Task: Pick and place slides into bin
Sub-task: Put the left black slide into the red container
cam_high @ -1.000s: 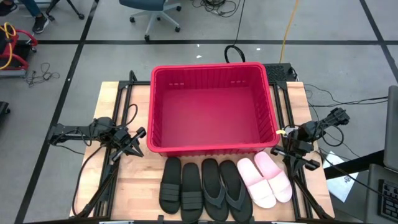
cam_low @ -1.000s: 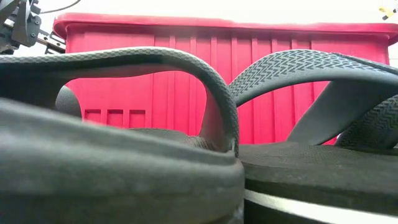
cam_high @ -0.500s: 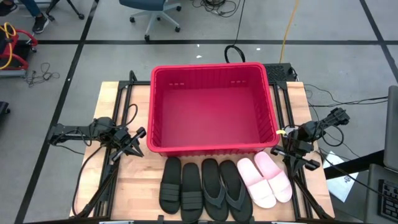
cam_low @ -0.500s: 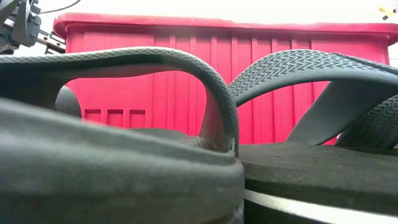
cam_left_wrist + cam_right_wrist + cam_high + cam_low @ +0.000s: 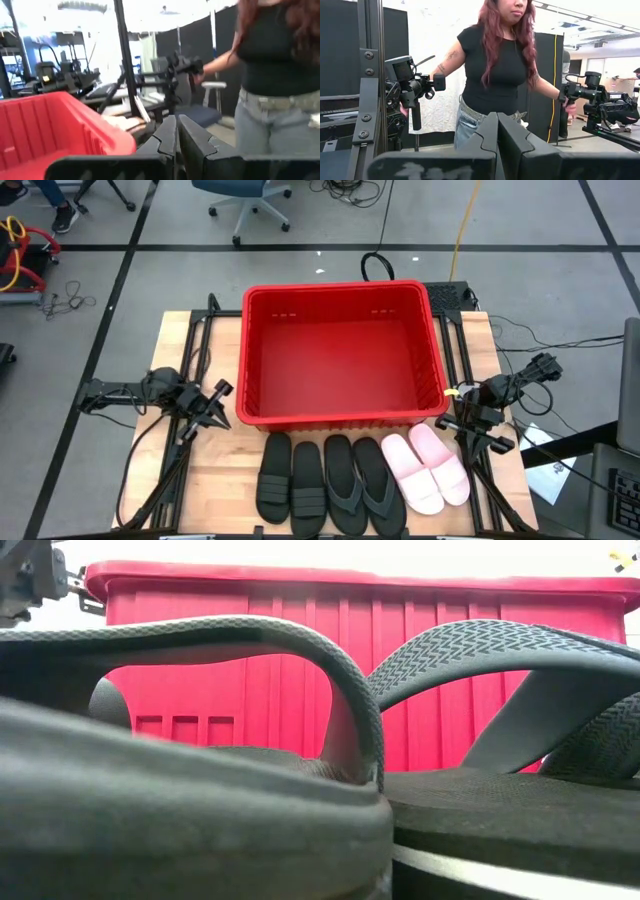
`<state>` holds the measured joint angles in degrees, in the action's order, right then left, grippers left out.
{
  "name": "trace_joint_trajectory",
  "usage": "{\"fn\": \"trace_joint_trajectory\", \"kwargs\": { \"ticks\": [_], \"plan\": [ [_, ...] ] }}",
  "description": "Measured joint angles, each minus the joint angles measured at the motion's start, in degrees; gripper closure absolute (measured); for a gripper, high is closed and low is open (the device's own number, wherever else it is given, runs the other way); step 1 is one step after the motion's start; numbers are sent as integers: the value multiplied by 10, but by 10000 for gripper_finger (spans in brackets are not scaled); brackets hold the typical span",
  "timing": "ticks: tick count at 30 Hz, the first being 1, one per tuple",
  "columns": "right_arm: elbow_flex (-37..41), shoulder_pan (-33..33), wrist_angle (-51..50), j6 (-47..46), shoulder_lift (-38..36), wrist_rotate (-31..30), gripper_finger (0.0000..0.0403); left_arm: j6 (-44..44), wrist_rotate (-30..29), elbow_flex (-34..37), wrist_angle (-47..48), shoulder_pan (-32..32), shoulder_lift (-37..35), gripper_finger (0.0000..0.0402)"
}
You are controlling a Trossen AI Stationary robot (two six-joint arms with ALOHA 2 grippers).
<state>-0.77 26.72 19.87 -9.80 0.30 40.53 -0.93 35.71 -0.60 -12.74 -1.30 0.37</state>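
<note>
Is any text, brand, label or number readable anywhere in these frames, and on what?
None can be read.
The bin: no lettering shows on its walls or rim.
The slides: straps and soles show only tread patterns, no brand.
The left pincer and right pincer: no markings legible.
The person's black top in the right wrist view: plain.

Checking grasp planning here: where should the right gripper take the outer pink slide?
Probably by the wide strap of the outer pink slide, coming from above. It lies sole-down beside the right gripper, its raised band offering edges to pinch; the flat sole does not.
</note>
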Motion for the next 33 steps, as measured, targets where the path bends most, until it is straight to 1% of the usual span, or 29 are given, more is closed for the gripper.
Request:
{"fn": "trace_joint_trajectory", "kwargs": {
  "ticks": [3,5,7,9,12,14,16,18,21,23,24,26,29,31,33],
  "plan": [
    [0,0,1,7,0,0,403,-30,-21,0,-75,0,0,380],
    [0,0,4,24,0,0,403,-69,-57,0,-121,0,0,380],
    [0,0,4,42,0,0,403,-98,-101,-8,-128,0,0,380],
    [0,0,4,59,0,0,403,-115,-129,-30,-93,0,0,380],
    [0,0,6,65,0,0,403,-132,-137,-86,36,0,5,380],
    [0,0,10,66,0,0,403,-129,-140,-134,112,0,22,380],
    [0,0,15,62,0,0,403,-114,-151,-184,170,0,51,380],
    [0,0,41,26,0,0,403,-89,-153,-232,207,0,89,380],
    [0,0,117,-48,0,-1,403,-54,-152,-300,250,0,149,380],
    [-2,0,160,-73,0,-4,403,-41,-151,-340,282,0,187,380],
    [-8,0,165,-83,-1,-12,403,-36,-151,-360,296,0,205,380],
    [-27,-1,142,-100,0,-39,403,-26,-152,-394,316,0,239,380],
    [-70,-1,55,-102,1,-102,403,-23,-152,-439,326,0,285,380],
    [-108,-1,2,-82,0,-151,403,-34,-152,-465,326,0,311,380],
    [-141,-1,-45,-44,7,-176,403,-44,-147,-488,326,0,329,380]
  ]
}}
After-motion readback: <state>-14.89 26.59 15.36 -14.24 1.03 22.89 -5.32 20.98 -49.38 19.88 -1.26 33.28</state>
